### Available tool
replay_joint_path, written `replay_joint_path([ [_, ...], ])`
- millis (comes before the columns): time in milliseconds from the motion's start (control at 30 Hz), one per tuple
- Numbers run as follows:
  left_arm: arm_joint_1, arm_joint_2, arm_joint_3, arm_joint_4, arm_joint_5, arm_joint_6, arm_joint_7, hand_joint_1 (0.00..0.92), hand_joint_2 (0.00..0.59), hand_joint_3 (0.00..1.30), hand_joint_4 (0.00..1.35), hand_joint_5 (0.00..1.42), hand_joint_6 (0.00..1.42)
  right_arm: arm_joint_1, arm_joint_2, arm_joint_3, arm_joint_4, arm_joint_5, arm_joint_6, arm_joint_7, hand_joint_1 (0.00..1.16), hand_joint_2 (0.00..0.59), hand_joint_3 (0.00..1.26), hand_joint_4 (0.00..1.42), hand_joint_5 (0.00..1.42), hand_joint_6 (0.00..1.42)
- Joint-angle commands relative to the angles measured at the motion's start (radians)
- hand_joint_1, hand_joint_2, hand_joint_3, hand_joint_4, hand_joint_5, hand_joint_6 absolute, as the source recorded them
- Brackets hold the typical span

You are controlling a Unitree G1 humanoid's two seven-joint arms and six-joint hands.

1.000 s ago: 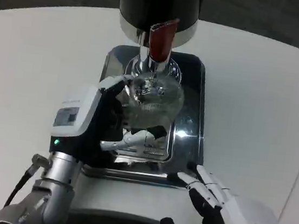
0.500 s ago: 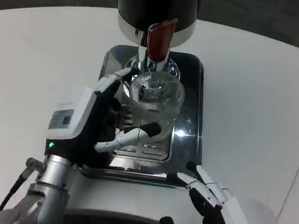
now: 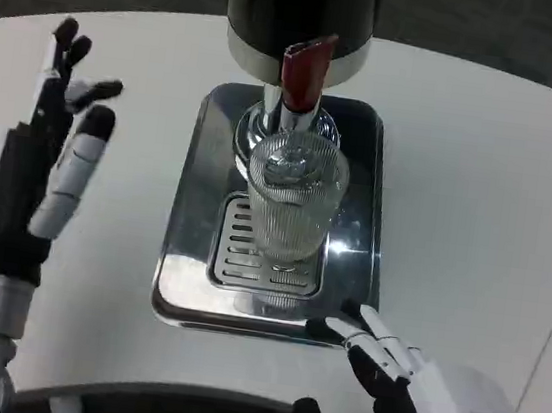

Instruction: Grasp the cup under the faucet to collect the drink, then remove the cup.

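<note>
Cup (image 3: 293, 204), ribbed clear glass, stands at frame centre on the drip tray (image 3: 181, 255), under the faucet (image 3: 302, 74). At far left, my left hand (image 3: 43, 173) has let go and pulled away, fingers spread, holding nothing. At lower right, my right hand (image 3: 405, 384) waits, fingers loosely extended, empty. I judge the cup now stands ready for filling.

Ribbed clear glass cup (image 3: 293, 204) — mirror-polished metal tray (image 3: 195, 247).

Silver forearms, white-backed hands, black-and-white fingers (image 3: 78, 157)
</note>
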Motion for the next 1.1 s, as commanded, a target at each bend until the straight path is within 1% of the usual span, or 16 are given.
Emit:
replay_joint_path([
  [33, 0.036, 0.015, 0.073, -0.213, -0.303, 0.186, -0.317, 0.0, 0.251, 0.0, 0.0, 0.0, 0.0, 0.001, 0.01, 0.006, 0.009, 0.006, 0.012, 0.007, 0.42, 0.501, 0.24, 0.09, 0.13, 0.26],
  [100, 0.035, 0.028, 0.109, -0.303, -0.418, 0.275, -0.429, 0.0, 0.252, 0.0, 0.0, 0.0, 0.0, 0.001, 0.013, 0.008, 0.01, 0.004, 0.013, 0.003, 0.42, 0.501, 0.24, 0.09, 0.13, 0.26],
  [200, 0.032, 0.04, 0.161, -0.399, -0.512, 0.387, -0.544, 0.0, 0.246, 0.0, 0.0, 0.0, 0.0, 0.004, 0.018, 0.01, 0.008, 0.004, 0.017, 0.002, 0.42, 0.501, 0.24, 0.09, 0.13, 0.26],
  [300, 0.021, 0.053, 0.206, -0.482, -0.583, 0.494, -0.63, 0.0, 0.242, 0.0, 0.0, 0.0, 0.0, 0.006, 0.024, 0.011, 0.007, 0.002, 0.023, -0.003, 0.42, 0.501, 0.24, 0.09, 0.13, 0.27],
  [367, 0.011, 0.06, 0.233, -0.525, -0.606, 0.543, -0.668, 0.0, 0.233, 0.0, 0.0, 0.0, 0.0, 0.004, 0.027, 0.01, 0.007, 0.002, 0.028, -0.006, 0.42, 0.501, 0.24, 0.09, 0.13, 0.27],
  [433, -0.006, 0.08, 0.26, -0.573, -0.622, 0.59, -0.698, 0.0, 0.234, 0.0, 0.0, 0.0, 0.0, 0.002, 0.031, 0.01, 0.004, 0.003, 0.034, -0.002, 0.42, 0.501, 0.24, 0.09, 0.13, 0.27],
  [533, -0.031, 0.101, 0.29, -0.614, -0.643, 0.66, -0.738, 0.0, 0.271, 0.0, 0.0, 0.0, 0.0, -0.006, 0.037, 0.008, -0.008, -0.001, 0.043, 0.005, 0.42, 0.501, 0.24, 0.09, 0.13, 0.28],
  [600, -0.063, 0.122, 0.292, -0.618, -0.657, 0.715, -0.778, 0.0, 0.286, 0.0, 0.0, 0.0, 0.0, -0.017, 0.042, 0.005, -0.009, 0.0, 0.051, 0.006, 0.42, 0.501, 0.24, 0.09, 0.13, 0.28],
  [667, -0.09, 0.129, 0.291, -0.611, -0.66, 0.757, -0.811, 0.0, 0.285, 0.0, 0.0, 0.0, 0.0, -0.027, 0.044, 0.002, -0.006, 0.001, 0.055, 0.008, 0.42, 0.501, 0.24, 0.09, 0.13, 0.28],
  [767, -0.138, 0.121, 0.281, -0.584, -0.634, 0.792, -0.849, 0.0, 0.282, 0.0, 0.0, 0.0, 0.0, -0.032, 0.046, 0.006, 0.0, 0.001, 0.057, 0.009, 0.42, 0.501, 0.24, 0.09, 0.13, 0.28],
  [833, -0.162, 0.114, 0.276, -0.57, -0.61, 0.798, -0.868, 0.0, 0.248, 0.0, 0.0, 0.0, 0.0, -0.03, 0.047, 0.01, 0.001, 0.0, 0.057, 0.007, 0.42, 0.501, 0.24, 0.09, 0.13, 0.28],
  [933, -0.205, 0.099, 0.249, -0.528, -0.554, 0.789, -0.892, 0.0, 0.219, 0.0, 0.0, 0.0, 0.0, -0.013, 0.049, 0.018, -0.003, -0.003, 0.059, 0.002, 0.42, 0.501, 0.24, 0.09, 0.13, 0.28],
  [1100, -0.263, 0.066, 0.204, -0.472, -0.462, 0.755, -0.932, 0.0, 0.213, 0.0, 0.0, 0.0, 0.0, 0.003, 0.052, 0.023, -0.01, -0.006, 0.062, -0.001, 0.42, 0.501, 0.24, 0.1, 0.13, 0.28],
])
